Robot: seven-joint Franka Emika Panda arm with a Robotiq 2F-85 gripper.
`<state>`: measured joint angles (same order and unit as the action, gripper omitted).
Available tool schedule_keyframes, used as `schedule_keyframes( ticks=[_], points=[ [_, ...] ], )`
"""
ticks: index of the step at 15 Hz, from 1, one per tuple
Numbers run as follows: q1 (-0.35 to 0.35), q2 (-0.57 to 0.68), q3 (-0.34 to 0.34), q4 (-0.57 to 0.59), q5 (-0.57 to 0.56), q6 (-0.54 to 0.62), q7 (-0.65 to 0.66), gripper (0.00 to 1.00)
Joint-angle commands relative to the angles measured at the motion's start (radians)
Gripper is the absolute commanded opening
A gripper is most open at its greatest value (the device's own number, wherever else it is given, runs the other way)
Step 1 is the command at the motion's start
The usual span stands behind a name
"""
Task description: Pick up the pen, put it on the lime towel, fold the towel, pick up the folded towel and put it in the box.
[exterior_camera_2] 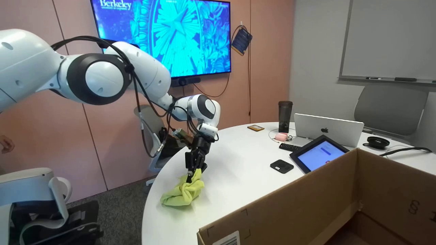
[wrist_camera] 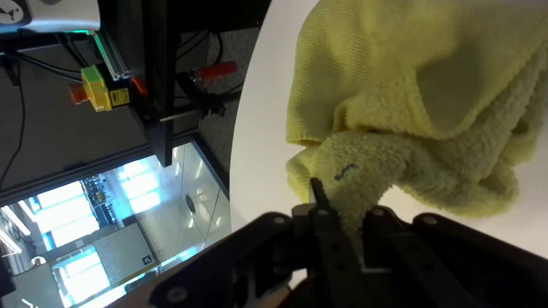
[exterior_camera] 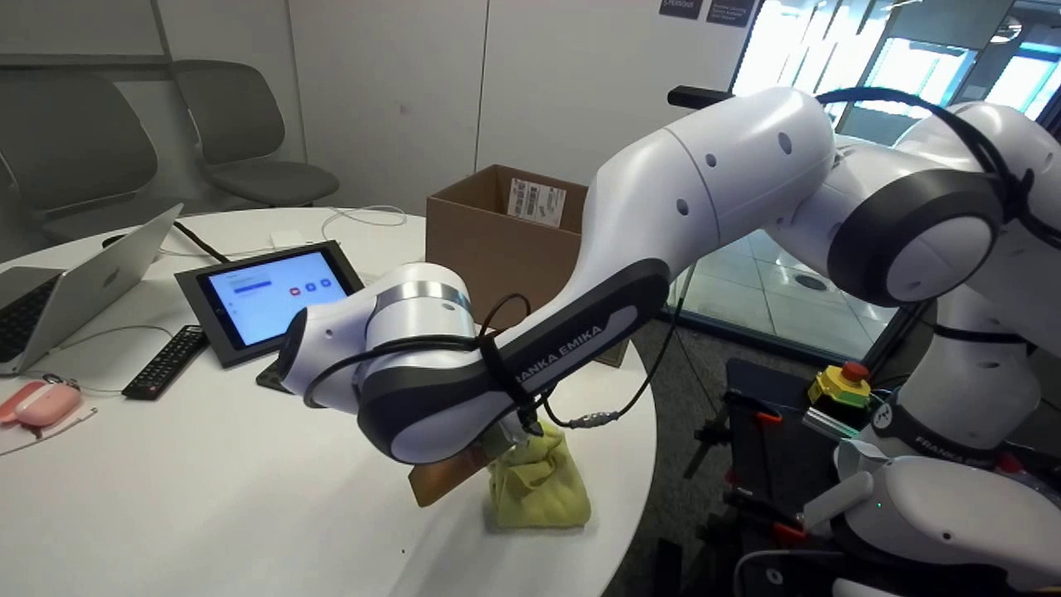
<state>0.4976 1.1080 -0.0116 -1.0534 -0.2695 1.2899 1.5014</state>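
In an exterior view, the tool (exterior_camera_2: 193,174) is clamping a fold of the lime towel (exterior_camera_2: 184,194) — bunching at the left side of the table (exterior_camera_2: 235,183) — while the box (exterior_camera_2: 293,204) is standing at the near right.

Fuzzy cloth, matt cardboard and smooth plastic

You have a lime towel (wrist_camera: 381,154) of soft cloth, rough and looped on some folds, finely ribbed on others; your box (exterior_camera_2: 289,204) is matt cardboard bearing a paper label (exterior_camera: 536,201). Your arm casing (exterior_camera: 704,174) looks like smooth, faintly glossy plastic, the laptop lid (exterior_camera_2: 327,134) like matt metal, and your desk (exterior_camera: 249,489) is smooth.
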Motion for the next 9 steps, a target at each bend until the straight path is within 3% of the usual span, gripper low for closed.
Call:
schedule_keyframes(
  ticks=[1, 9],
  points=[
    [-0.04, 0.041, 0.059, 0.072, 0.09, -0.011, -0.085, 0.01],
    [-0.165, 0.022, 0.14, 0.078, 0.276, 0.064, -0.235, 0.01]
  ],
)
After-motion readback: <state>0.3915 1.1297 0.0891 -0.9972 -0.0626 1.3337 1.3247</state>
